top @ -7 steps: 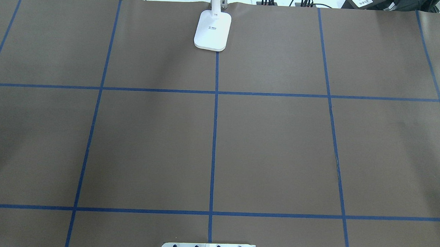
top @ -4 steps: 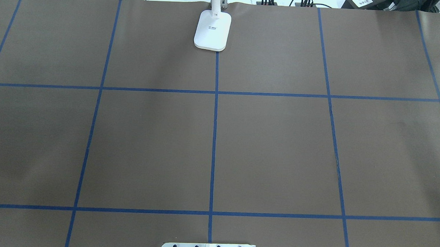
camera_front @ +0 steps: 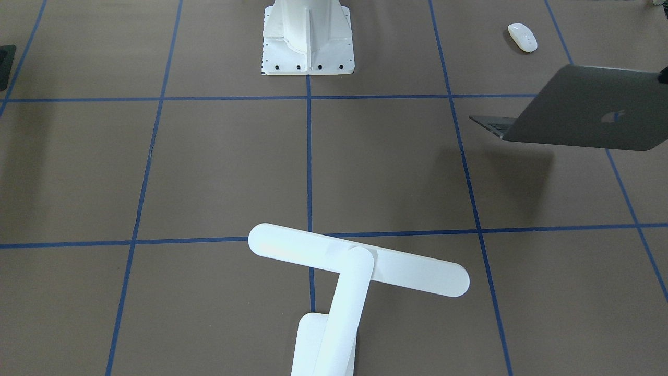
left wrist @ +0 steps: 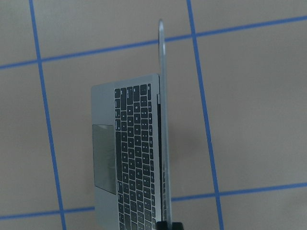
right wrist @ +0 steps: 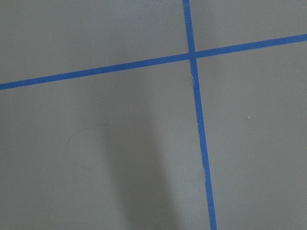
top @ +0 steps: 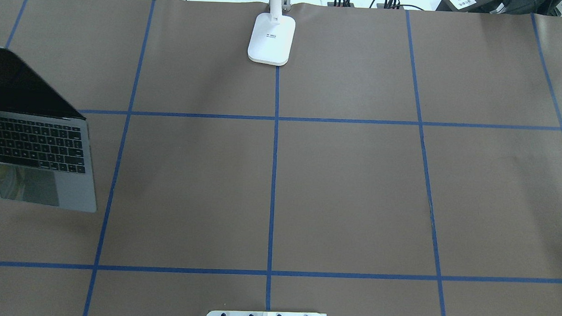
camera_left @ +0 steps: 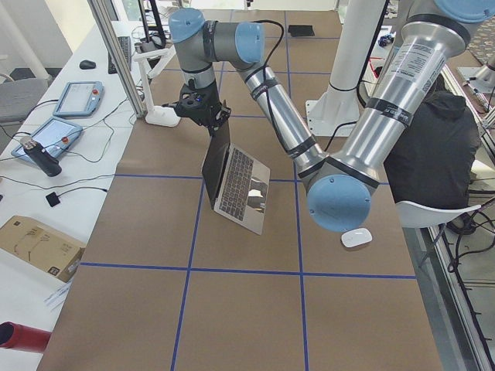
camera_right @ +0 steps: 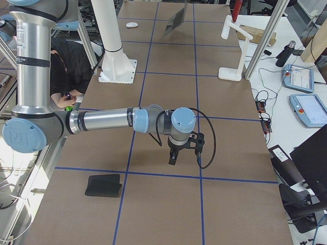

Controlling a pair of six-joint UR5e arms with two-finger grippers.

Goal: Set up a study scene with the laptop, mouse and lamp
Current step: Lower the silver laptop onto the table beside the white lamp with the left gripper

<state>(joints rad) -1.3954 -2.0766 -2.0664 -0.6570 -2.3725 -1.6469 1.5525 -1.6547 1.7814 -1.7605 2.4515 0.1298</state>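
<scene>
The grey laptop (top: 38, 161) is open, its dark screen upright, and hangs tilted above the table's left part; it also shows in the front view (camera_front: 579, 109). My left gripper (camera_left: 203, 108) is shut on the top edge of its screen; in the left wrist view the screen's edge runs down into the gripper (left wrist: 170, 224). The white mouse (camera_front: 522, 37) lies on the table near the robot's left side. The white lamp (top: 271, 38) stands at the far middle edge, its bar head (camera_front: 360, 258) over the table. My right gripper (camera_right: 173, 157) hovers low over bare table; it is open.
The white ribbed pedestal (camera_front: 308, 36) with its bolted plate stands at the robot's side, in the middle. A flat black square pad (camera_right: 103, 185) lies at the table's right end. Blue tape lines grid the brown table. Tablets and cables lie beyond the far edge.
The laptop has come into the overhead view from the left edge; it was out of that view in both earlier frames. The lamp has not moved.
</scene>
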